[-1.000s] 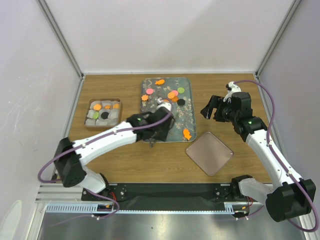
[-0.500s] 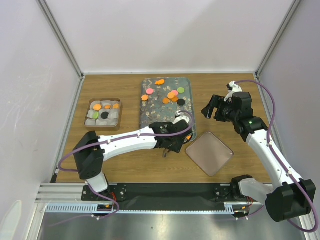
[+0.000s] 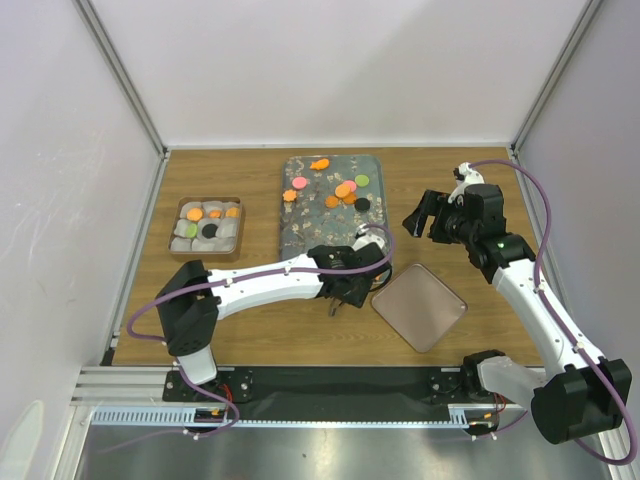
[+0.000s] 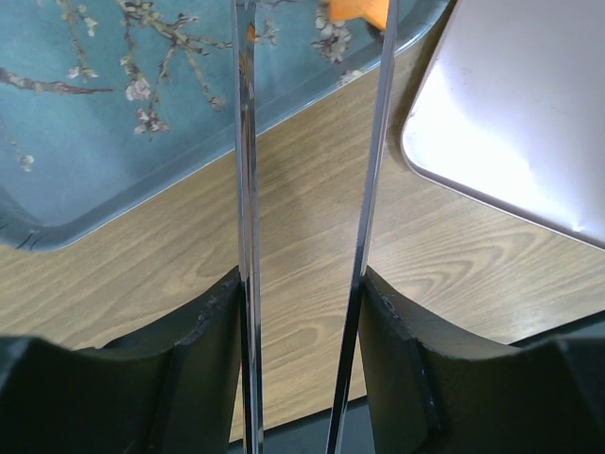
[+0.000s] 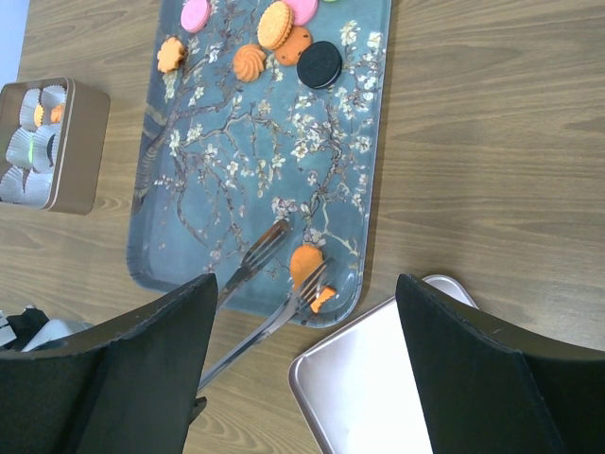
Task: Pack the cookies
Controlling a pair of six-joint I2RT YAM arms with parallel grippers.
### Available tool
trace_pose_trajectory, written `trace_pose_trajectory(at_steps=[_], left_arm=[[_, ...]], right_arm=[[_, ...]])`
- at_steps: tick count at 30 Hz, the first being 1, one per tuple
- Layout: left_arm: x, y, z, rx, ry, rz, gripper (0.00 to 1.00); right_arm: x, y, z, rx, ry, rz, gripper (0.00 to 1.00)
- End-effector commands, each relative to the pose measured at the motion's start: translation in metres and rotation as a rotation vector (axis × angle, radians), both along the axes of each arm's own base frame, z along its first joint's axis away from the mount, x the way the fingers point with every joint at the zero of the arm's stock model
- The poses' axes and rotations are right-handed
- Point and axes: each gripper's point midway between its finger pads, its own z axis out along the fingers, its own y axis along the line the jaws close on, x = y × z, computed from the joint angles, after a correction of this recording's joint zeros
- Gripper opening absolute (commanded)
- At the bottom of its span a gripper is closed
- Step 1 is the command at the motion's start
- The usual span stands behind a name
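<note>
- Cookies [image 3: 345, 190] are gathered mostly at the far end of the floral tray [image 3: 298, 220]. Several are already seated in paper cups in the tin [image 3: 208, 225] at the left of the wooden table [image 3: 250, 180].
- One orange fish-shaped cookie [image 5: 307, 268] is set apart from the rest at the tray's near right corner. It lies just inside the rim and near the square metal lid [image 3: 418, 305].
- The left gripper [image 5: 298, 253] is held partly open, with its two fork-shaped fingers [image 5: 248, 270] spread over that corner.
- The fish-shaped cookie is found at the fork tips, inside the gap. It is overlapped by the fork on the lid side and left clear by the other, so no clamp on it is seen.
- The cookie's long axis is laid roughly along the tray's long side, slantwise to the forks. A squeeze would therefore be taken obliquely across its body, and it is judged that the cookie could pivot.
- The right gripper [image 3: 422, 218] is spread wide and empty, raised beside the tray's right edge and well apart from the cookie.
- The left arm is plainly the nearer one. The tin is reached only leftward across the tray.
- No brand, label or writing can be read. Any embossing on the black sandwich cookie [image 5: 319, 64] is too small to make out.
</note>
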Motion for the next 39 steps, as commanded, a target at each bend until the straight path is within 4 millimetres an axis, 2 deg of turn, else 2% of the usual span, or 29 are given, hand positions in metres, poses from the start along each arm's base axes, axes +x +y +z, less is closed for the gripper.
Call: trace_pose_trajectory(at_steps=[1,11,20,30,39], left_arm=[[0.008,-0.006,0.013,-0.018,-0.049,0.030,0.53],[0.004,-0.016,0.010,-0.021,-0.034,-0.008,0.48],[0.011,-0.005,0.010,0.035,-0.071,0.016,0.45],[0.039,0.024,0.027,0.069,-0.126,0.073,0.34],[0.069,0.070,0.046,0.049,-0.159,0.165,0.34]], right_arm=[[0.000,0.002,0.015,0.007,-0.048,0.018,0.83],[0.000,0.002,0.014,0.006,-0.045,0.022,0.83],[-0.001,0.003,0.014,0.008,-0.045,0.024,0.83],[-0.001,0.003,0.016,0.007,-0.050,0.025,0.83],[-0.001,0.003,0.015,0.007,-0.049,0.027,0.83]])
